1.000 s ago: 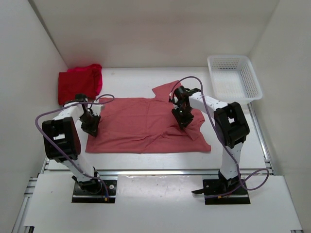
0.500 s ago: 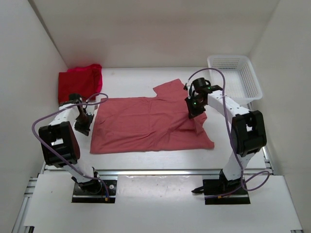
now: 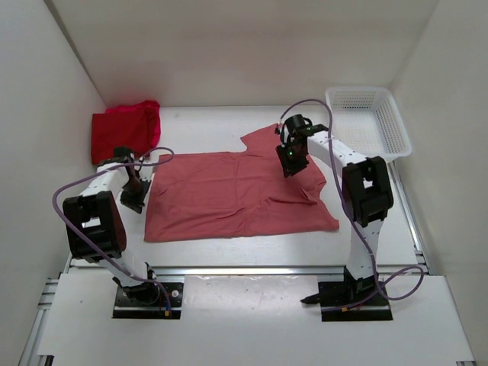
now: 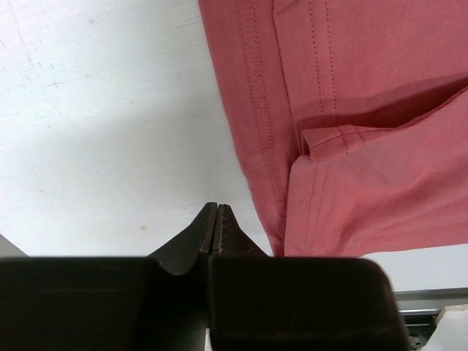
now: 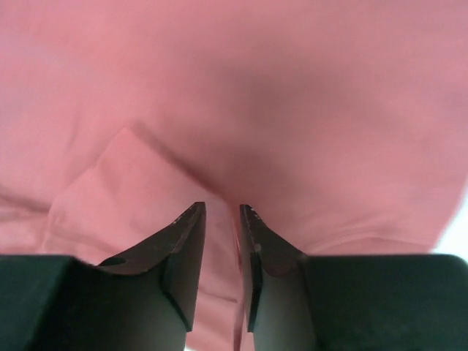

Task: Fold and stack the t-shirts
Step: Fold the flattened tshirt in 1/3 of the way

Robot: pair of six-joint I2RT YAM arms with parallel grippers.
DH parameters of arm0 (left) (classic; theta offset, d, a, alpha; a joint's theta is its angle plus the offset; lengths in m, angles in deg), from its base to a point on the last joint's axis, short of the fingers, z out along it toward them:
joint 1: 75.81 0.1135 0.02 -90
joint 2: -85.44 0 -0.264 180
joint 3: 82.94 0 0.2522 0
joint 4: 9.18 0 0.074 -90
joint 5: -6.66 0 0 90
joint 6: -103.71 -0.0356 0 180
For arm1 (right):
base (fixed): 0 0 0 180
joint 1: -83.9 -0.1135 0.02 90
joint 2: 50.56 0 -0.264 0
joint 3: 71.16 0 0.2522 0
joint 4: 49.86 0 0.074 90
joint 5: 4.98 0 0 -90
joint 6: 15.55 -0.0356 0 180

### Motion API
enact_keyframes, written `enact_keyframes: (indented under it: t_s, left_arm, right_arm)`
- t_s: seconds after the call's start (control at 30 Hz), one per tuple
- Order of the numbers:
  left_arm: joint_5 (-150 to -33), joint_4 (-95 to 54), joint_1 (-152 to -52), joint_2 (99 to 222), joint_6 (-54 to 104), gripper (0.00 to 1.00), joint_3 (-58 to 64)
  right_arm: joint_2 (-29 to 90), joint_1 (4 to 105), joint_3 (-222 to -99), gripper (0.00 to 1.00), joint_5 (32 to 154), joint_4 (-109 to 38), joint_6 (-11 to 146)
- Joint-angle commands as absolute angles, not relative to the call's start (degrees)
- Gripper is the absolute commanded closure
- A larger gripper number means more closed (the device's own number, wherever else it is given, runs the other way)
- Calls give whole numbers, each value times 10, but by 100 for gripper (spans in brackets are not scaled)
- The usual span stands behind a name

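The faded salmon pink t-shirt [image 3: 221, 198] lies spread flat in the middle of the table. Its hem and a folded seam show in the left wrist view [image 4: 351, 146]. My left gripper [image 3: 133, 200] is shut and empty on bare table just left of the shirt's left edge, its tips [image 4: 217, 207] beside the hem. My right gripper [image 3: 290, 162] sits low over the shirt's upper right part by the sleeve, jaws a narrow gap apart [image 5: 222, 208], with pink cloth [image 5: 292, 88] filling the view. The dark crimson t-shirt [image 3: 114, 136] and the bright pinkish-red t-shirt [image 3: 141, 113] lie folded at the back left.
A white plastic mesh basket [image 3: 358, 91] stands at the back right corner. White walls close in the table on the left, back and right. A metal rail [image 3: 244, 268] runs along the near edge in front of the arm bases.
The salmon shirt has shifted a little to the right. My left gripper has come off its left edge onto bare table. My right gripper has moved back and slightly left over the sleeve area.
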State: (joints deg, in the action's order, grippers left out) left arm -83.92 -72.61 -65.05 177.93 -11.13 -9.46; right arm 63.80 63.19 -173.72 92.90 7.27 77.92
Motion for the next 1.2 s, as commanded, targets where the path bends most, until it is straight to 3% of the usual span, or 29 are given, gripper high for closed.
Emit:
enact_keyframes:
  t_s: [0.0,0.07,0.2,0.33,0.5,0.67,0.8,1.17]
  left_arm:
    - [-834,-729,-643,1752,-114,91,-75]
    - [-834,-734,-642,1749,-121,89,-70]
    - [-813,-738,-655,1747,-120,88,-67]
    - [-830,-754,-663,1744,-119,87,-48]
    - [-957,-821,-729,1767,-110,68,82]
    - [-998,-807,-947,1843,-73,51,231]
    - [-1079,-803,-1026,1913,-24,46,306]
    - [-1128,-777,-1131,2072,21,45,369]
  right_arm:
    - [645,665,-1824,73,862,77,748]
    - [656,680,-1872,58,852,85,725]
    - [654,691,-1941,55,879,91,713]
    - [569,681,-1828,51,879,90,729]
    - [413,734,-1606,48,938,46,708]
    - [375,826,-1499,50,1031,-10,638]
    - [406,829,-1478,52,1029,-23,620]
    - [480,835,-1459,51,1058,-81,578]
